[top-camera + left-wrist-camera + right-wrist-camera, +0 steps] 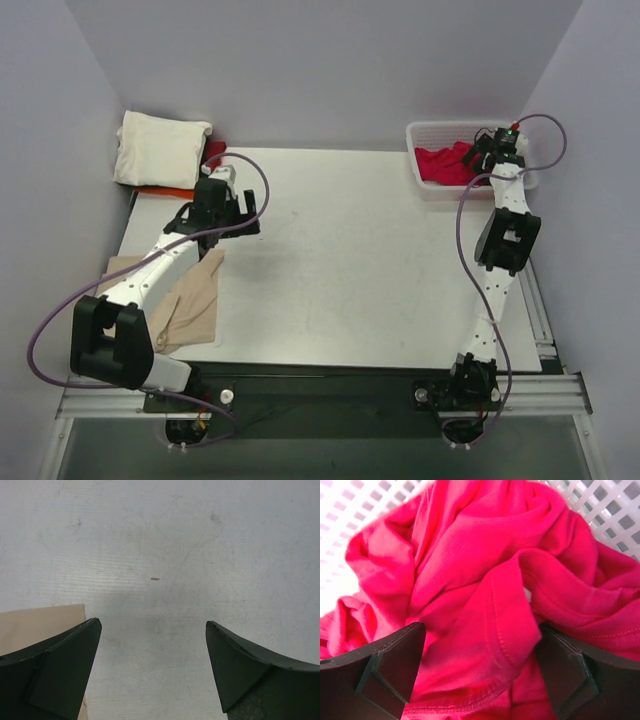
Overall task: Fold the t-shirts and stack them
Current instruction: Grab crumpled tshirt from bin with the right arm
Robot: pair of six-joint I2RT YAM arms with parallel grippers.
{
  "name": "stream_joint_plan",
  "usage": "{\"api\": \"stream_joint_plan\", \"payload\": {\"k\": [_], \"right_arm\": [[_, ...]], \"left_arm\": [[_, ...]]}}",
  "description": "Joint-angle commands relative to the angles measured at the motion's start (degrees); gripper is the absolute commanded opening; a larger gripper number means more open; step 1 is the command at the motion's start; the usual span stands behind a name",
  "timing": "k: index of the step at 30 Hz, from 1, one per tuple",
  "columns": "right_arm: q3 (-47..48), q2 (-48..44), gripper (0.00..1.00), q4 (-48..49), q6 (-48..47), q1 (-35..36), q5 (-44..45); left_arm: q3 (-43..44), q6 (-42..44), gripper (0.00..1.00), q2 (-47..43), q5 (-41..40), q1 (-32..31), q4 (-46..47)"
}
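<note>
A crumpled crimson-red t-shirt lies in the white lattice basket at the far right. My right gripper is down in the basket, open, with a hemmed fold of that shirt between its fingers; from above, the right gripper sits over the red t-shirt. A folded cream-white t-shirt tops an orange-red one at the far left corner. A tan-beige t-shirt lies flat at the near left, partly under my left arm. My left gripper hangs open over bare table beside the tan t-shirt's edge.
Basket wall rises close around the right gripper. A bit of red cloth shows beside the cream stack. The white table stretches between the two arms, and grey walls enclose it on three sides.
</note>
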Motion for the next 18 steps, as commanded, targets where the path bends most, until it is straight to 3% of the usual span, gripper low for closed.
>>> {"api": "stream_joint_plan", "payload": {"k": [1, 3, 5, 6, 7, 11, 12, 18], "right_arm": [[3.92, 1.62, 0.91, 1.03, 4.35, -1.36, -4.09], [4.45, 1.97, 0.86, 1.03, 5.58, -1.63, -4.89], [4.36, 2.50, 0.70, 1.29, 6.38, -1.98, -6.12], [4.45, 2.68, 0.61, 1.38, 7.25, -2.15, -6.47], [4.45, 2.76, 0.45, 1.47, 7.69, -2.24, -6.65], [4.36, 2.77, 0.04, 1.73, 8.14, -2.16, -6.57], [4.28, 2.59, 0.00, 1.73, 8.14, -2.07, -6.48], [3.31, -0.48, 0.00, 2.78, 6.12, -0.75, -5.86]], "left_arm": [[3.55, -0.95, 0.97, 1.10, -0.36, -0.73, 3.74], [4.26, -1.04, 0.97, 1.71, -0.71, -0.91, 3.91], [4.61, -0.95, 0.97, 1.98, -0.98, -1.08, 4.00], [4.87, -0.86, 0.97, 2.24, -1.06, -1.17, 4.00], [5.05, -0.77, 0.97, 2.24, -1.24, -1.17, 4.09], [5.49, -0.60, 0.97, 2.59, -1.59, -1.17, 4.09], [5.49, -0.60, 0.97, 2.85, -1.50, -1.17, 4.17], [5.58, -0.60, 0.98, 3.30, -0.98, -1.43, 4.61]]}}
